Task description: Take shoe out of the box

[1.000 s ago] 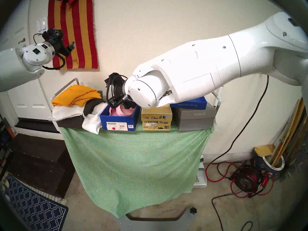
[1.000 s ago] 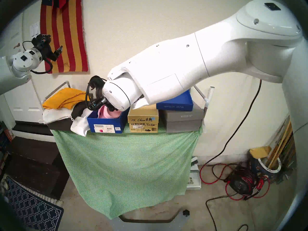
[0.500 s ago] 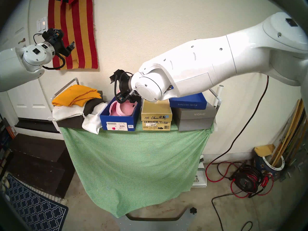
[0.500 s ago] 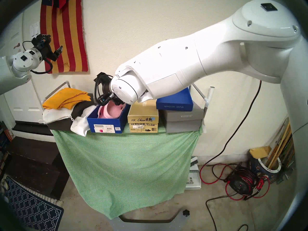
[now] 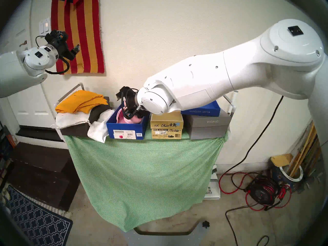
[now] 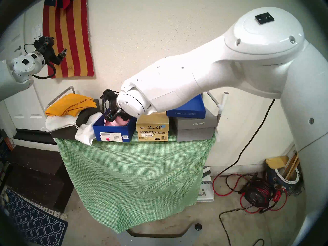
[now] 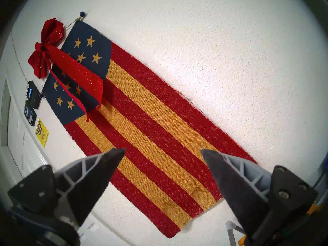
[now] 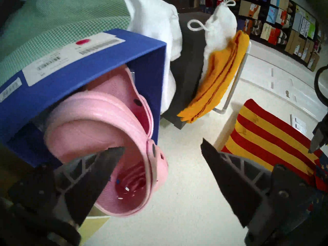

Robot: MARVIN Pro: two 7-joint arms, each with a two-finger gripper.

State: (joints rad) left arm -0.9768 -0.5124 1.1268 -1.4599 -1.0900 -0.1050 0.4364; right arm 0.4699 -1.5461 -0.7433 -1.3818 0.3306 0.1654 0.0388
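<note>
The royal-blue box (image 5: 126, 129) stands on the green-checked table, its labels and pink dot facing me. A pink clog shoe (image 8: 99, 126) lies inside it, with a second pink clog (image 8: 122, 82) behind. My right gripper (image 8: 163, 151) is open and reaches down into the box from the right. One of its fingers (image 8: 99, 171) sits in front of the shoe's opening, and the shoe's rim lies between the two fingers. In the head view the wrist hides most of the shoe (image 5: 133, 121). My left gripper (image 7: 163, 151) is open and empty, raised at the far left (image 5: 75, 49).
Right of the blue box stands a tan box (image 5: 166, 124), then a grey VIONIC box (image 5: 207, 126) with a shallow blue tray (image 5: 200, 109) on it. On the left lie white bags (image 5: 98, 129) and a yellow cloth (image 5: 81, 101). A striped flag (image 5: 79, 36) hangs on the wall.
Half a second ago the right wrist stood higher and further right, with the pink shoes showing. It has dropped back into the box and its elbow has swung slightly down and inward. The left arm is unmoved.
</note>
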